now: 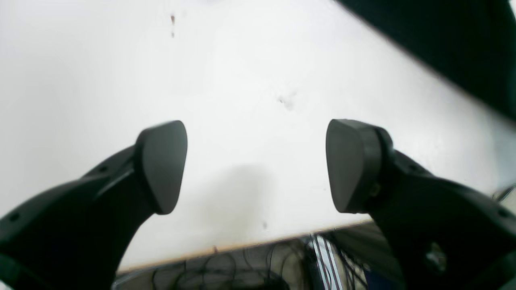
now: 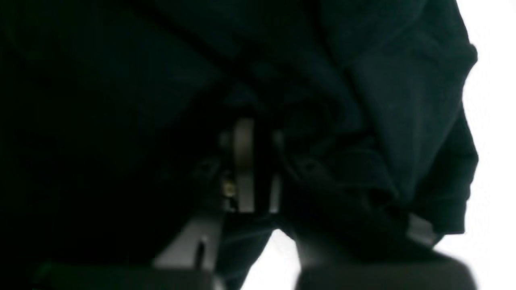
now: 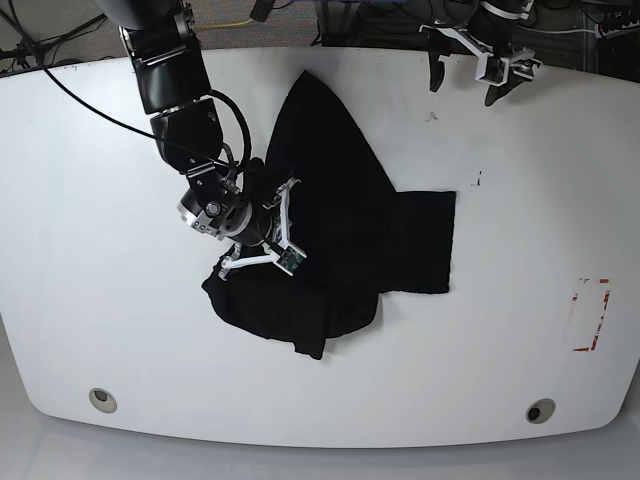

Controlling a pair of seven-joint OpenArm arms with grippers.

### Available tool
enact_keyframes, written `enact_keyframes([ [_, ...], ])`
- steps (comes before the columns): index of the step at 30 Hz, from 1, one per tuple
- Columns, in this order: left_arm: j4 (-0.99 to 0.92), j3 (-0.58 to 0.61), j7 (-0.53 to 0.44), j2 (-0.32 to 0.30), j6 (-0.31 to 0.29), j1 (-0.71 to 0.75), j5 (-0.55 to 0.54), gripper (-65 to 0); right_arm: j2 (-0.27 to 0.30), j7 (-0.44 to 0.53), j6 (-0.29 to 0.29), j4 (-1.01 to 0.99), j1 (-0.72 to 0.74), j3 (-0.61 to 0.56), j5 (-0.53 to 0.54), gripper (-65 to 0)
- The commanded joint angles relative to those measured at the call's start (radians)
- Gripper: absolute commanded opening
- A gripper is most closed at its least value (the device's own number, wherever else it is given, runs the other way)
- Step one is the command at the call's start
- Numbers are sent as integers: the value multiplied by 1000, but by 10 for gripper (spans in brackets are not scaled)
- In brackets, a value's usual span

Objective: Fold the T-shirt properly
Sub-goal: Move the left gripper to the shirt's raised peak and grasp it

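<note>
Right gripper (image 3: 262,232) sits low on the shirt (image 3: 340,215), near its left edge in the base view; jaws are closed, and the right wrist view shows dark cloth bunched close around the fingers (image 2: 244,161), so it looks to have pinched a fold of fabric, though the exact contact is too dark to confirm. Grip point is probably chosen at the side of the garment so that side can be lifted and carried over the middle. Shirt lies crumpled near the centre of the table (image 3: 90,300): one lobe reaches toward the far edge, a squarer flap extends toward the left arm's side, and a rumpled mass hangs toward the near edge below the gripper. No print visible, so the plain side or an inner fold is likely up. Left gripper (image 1: 256,165) is fully open and empty, hovering over bare table by its far edge, well apart from the cloth; only a dark corner of shirt shows at the upper right of its wrist view. In the base view it (image 3: 495,70) is moving along the far edge, toward the shirt, while the other arm works. Judgement: early stage, cloth not yet flattened. Risk: a thin pinch may slip, or drag several layers at once.
</note>
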Motion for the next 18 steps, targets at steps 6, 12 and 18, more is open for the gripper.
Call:
enact_keyframes([
  [6,14,112,-18,-5,-3,-34,-6,-150,0,13,-13,80,22,9,9,-650],
  [12,5,259,4,-6,-3,-109,-3,-147,3,-35,-13,194,3,11,9,-650],
  [18,-38,365,206,1,1,-228,-9,-147,5,-66,-13,284,6,11,9,-650],
])
